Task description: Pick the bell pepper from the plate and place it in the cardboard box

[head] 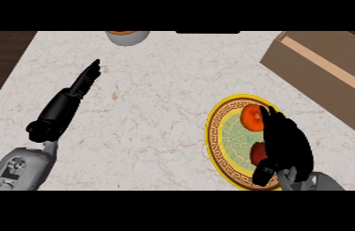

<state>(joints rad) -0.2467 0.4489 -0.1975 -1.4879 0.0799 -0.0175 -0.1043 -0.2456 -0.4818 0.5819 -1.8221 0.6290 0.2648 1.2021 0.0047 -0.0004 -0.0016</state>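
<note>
Right hand (284, 141) hides much of the bell pepper (251, 117) on the plate (216, 131); whether it grips is unclear

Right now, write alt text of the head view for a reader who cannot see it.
The robot's black right hand partly hides an orange-red bell pepper on a yellow-rimmed round plate; a brown cardboard box lies beyond, and the left hand rests open at the left.

Kitchen, judging by marble counter (152, 112), patterned plate (215, 131) and bowl (128, 37).
</note>
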